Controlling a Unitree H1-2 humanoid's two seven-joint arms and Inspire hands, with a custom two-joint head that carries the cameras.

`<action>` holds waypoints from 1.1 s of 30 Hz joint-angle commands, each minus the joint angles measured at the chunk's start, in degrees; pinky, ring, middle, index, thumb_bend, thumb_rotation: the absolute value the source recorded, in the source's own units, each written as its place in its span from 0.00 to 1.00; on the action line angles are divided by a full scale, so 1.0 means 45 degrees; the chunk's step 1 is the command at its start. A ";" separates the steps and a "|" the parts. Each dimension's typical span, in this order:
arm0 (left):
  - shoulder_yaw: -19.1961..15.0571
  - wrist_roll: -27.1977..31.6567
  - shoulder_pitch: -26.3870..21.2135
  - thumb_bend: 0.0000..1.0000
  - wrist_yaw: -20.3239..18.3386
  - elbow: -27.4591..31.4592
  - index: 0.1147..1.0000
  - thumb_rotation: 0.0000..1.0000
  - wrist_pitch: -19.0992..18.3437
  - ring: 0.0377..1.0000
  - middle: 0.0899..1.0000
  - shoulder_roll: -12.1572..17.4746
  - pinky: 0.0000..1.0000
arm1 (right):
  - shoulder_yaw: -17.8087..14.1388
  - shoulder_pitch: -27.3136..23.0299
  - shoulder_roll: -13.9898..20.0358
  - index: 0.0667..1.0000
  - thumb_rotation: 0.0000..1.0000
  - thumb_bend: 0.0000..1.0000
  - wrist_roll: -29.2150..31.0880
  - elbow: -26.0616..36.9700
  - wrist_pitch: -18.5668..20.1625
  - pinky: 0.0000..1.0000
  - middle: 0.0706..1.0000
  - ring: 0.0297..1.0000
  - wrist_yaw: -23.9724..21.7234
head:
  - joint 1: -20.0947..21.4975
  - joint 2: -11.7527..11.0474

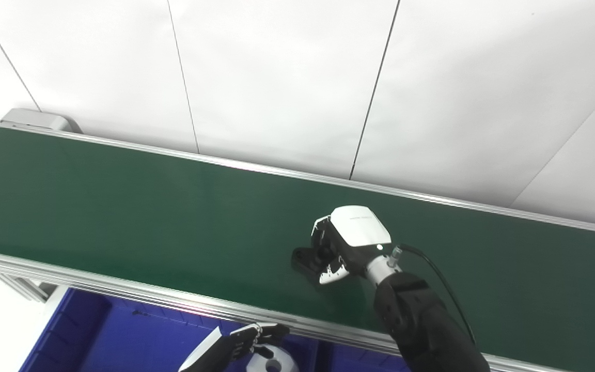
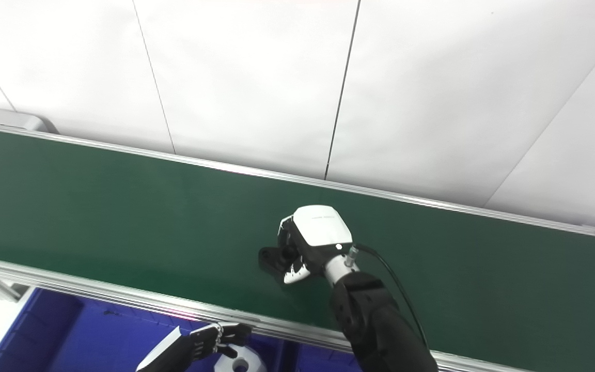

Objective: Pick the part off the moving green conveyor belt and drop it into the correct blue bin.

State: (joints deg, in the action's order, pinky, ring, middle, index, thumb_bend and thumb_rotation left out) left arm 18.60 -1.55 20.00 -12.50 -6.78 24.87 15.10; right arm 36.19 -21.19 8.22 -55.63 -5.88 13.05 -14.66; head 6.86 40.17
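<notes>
A small black part (image 1: 301, 258) lies on the green conveyor belt (image 1: 122, 206), near its front half. My right hand (image 1: 346, 245) reaches over the belt from the lower right. Its fingers are curled down around the part, with the thumb (image 1: 331, 276) on the near side. Most of the part is hidden under the hand. My left hand (image 1: 250, 338) hangs low at the bottom edge, over the blue bin (image 1: 122, 336), with its fingers bent. A white round piece with a hole (image 1: 272, 362) sits right below it. Whether the left hand touches that piece is hidden.
An aluminium rail (image 1: 122, 289) runs along the belt's front edge, with the blue bin below it. A divider (image 1: 323, 354) splits the bin into compartments. A white panelled wall (image 1: 297, 77) stands behind the belt. The belt's end roller housing (image 1: 34, 119) is at the far left.
</notes>
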 commanded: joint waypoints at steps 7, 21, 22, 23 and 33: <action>-0.0176 0.0203 0.0229 0.82 -0.0193 0.0546 0.78 0.12 0.0455 0.78 0.83 -0.0161 0.71 | -0.0791 0.0798 0.0126 0.51 0.00 0.51 -0.0032 0.2793 -0.0336 0.20 0.40 0.32 0.0784 | 0.0007 0.0145; -0.0305 0.0384 0.0460 0.81 -0.0468 0.1126 0.79 0.15 0.0456 0.81 0.84 -0.0073 0.74 | -0.2543 0.3349 0.0611 0.51 0.00 0.51 0.0399 0.6606 -0.0224 0.22 0.41 0.31 0.0281 | 0.0521 0.1203; -0.0338 0.0461 0.0468 0.81 -0.0550 0.1156 0.79 0.15 0.0455 0.80 0.84 -0.0084 0.74 | -0.2631 0.3580 0.0655 0.51 0.00 0.51 0.0429 0.6797 -0.0352 0.20 0.41 0.31 0.0341 | 0.0521 0.1203; -0.0367 0.0477 0.0468 0.80 -0.0585 0.1189 0.79 0.14 0.0455 0.80 0.84 -0.0088 0.74 | -0.2741 0.3938 0.0748 0.51 0.00 0.51 0.0601 0.7055 -0.0479 0.20 0.41 0.31 0.0378 | 0.0595 0.1355; -0.0581 0.0856 0.0589 0.82 -0.0814 0.1816 0.79 0.17 0.0424 0.79 0.84 -0.0080 0.72 | -0.3189 0.6808 0.1312 0.48 0.00 0.52 0.0993 0.8548 -0.0628 0.19 0.40 0.41 0.0276 | 0.0913 0.2373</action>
State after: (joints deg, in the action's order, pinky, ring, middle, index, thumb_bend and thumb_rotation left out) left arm 16.48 0.67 22.19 -15.49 -0.44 24.91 14.69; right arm 22.37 8.68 13.84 -51.60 30.18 12.96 -14.09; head 10.98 50.88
